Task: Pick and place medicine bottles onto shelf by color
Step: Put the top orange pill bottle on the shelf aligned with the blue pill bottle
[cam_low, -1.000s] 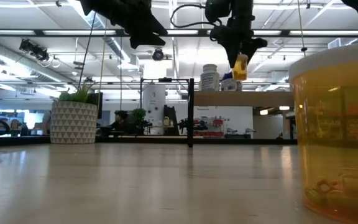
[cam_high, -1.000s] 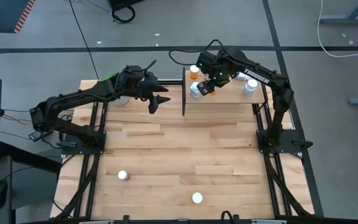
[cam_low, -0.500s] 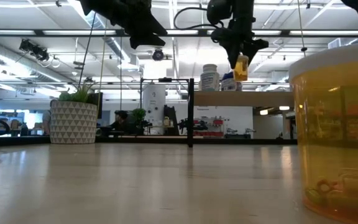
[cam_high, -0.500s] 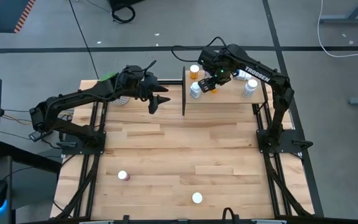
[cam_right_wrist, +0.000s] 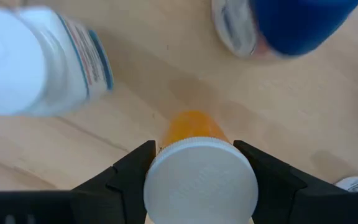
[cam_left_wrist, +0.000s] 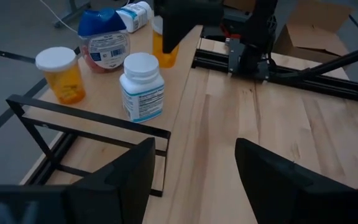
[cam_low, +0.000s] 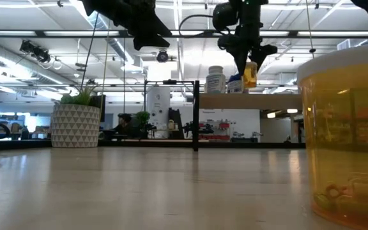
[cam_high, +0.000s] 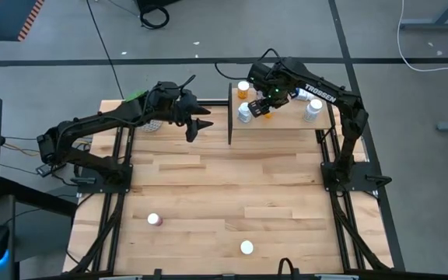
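Observation:
The shelf (cam_high: pixel 282 120) stands at the table's far right. My right gripper (cam_right_wrist: pixel 201 180) hangs over its left part, pointing down, shut on an orange medicine bottle (cam_low: pixel 250 74) with a white cap. On the shelf stand a white bottle (cam_left_wrist: pixel 142 87), an orange bottle (cam_left_wrist: pixel 61 74), a rounded blue one (cam_left_wrist: pixel 104 40) and another white bottle (cam_high: pixel 312 109). A small white bottle (cam_left_wrist: pixel 135 15) lies on its side there. My left gripper (cam_left_wrist: pixel 194 174) waits open in the air left of the shelf, with nothing between its fingers. My right gripper pinches the orange bottle's white cap (cam_right_wrist: pixel 201 186) between its two fingers, one on each side of the cap. The fingers come from above, pointing down. The bottle hangs upright below them, just above the shelf top; I cannot tell whether its base touches the wood.
A pink bottle (cam_high: pixel 154 220) and a white-capped bottle (cam_high: pixel 246 248) stand on the table's near half. An orange bottle (cam_low: pixel 347 140) stands close before the low camera. A potted plant (cam_low: pixel 75 121) is at the far left. The table's middle (cam_high: pixel 224 179) is bare wood.

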You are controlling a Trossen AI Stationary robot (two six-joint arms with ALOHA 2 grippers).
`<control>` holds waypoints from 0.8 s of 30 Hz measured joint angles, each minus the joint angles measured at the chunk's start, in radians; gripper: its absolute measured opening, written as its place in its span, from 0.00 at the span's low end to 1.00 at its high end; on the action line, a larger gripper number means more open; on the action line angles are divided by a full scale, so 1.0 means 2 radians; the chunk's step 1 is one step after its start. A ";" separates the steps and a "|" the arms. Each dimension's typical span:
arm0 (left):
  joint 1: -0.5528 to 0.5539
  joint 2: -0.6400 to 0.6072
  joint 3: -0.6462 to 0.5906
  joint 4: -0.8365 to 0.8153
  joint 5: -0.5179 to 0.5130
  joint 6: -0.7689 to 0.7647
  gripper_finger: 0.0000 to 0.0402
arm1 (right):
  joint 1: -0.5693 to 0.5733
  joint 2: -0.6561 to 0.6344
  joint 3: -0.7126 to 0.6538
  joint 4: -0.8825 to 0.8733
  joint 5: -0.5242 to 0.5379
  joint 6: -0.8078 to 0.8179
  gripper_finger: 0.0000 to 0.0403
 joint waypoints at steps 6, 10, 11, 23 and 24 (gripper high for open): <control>0.000 0.000 0.000 0.000 0.000 -0.005 0.57 | 0.000 0.000 -0.015 0.023 -0.002 0.005 0.54; 0.000 0.000 0.000 -0.001 0.000 -0.005 0.57 | -0.002 0.000 -0.015 0.025 -0.002 0.004 0.54; 0.000 0.000 0.000 -0.001 0.000 -0.005 0.57 | -0.002 0.000 -0.015 0.026 -0.002 0.003 0.54; 0.000 0.000 0.000 -0.001 0.000 -0.002 0.57 | -0.009 0.000 -0.015 0.022 -0.003 -0.002 0.54; 0.000 0.000 0.000 -0.001 0.000 0.000 0.57 | -0.009 0.000 -0.015 0.023 -0.003 -0.003 0.54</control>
